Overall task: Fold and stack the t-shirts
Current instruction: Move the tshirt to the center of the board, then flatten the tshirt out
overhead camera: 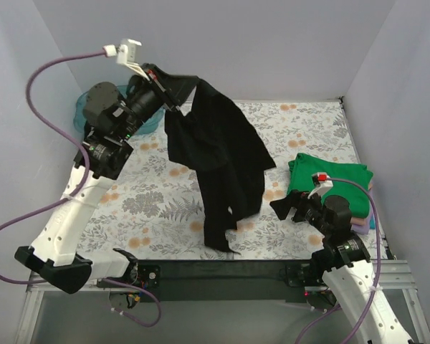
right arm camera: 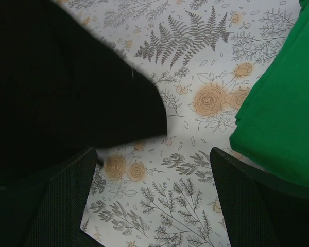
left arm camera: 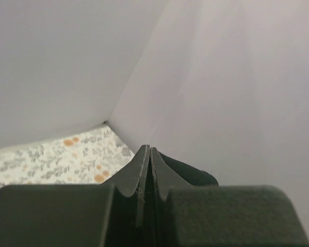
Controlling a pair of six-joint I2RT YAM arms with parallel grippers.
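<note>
Top external | your left gripper (overhead camera: 178,106) clamps the black t-shirt (overhead camera: 218,154) high at far left, cloth hanging long-axis down toward the table (overhead camera: 308,122) | your right gripper (overhead camera: 290,208), wide and empty, sits nearest its lower hem, just rightward.

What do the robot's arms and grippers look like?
The left arm and right arm have white shells, black joints and looping purple cables. The left gripper and right gripper are black; a small red mark sits near the right one.
</note>
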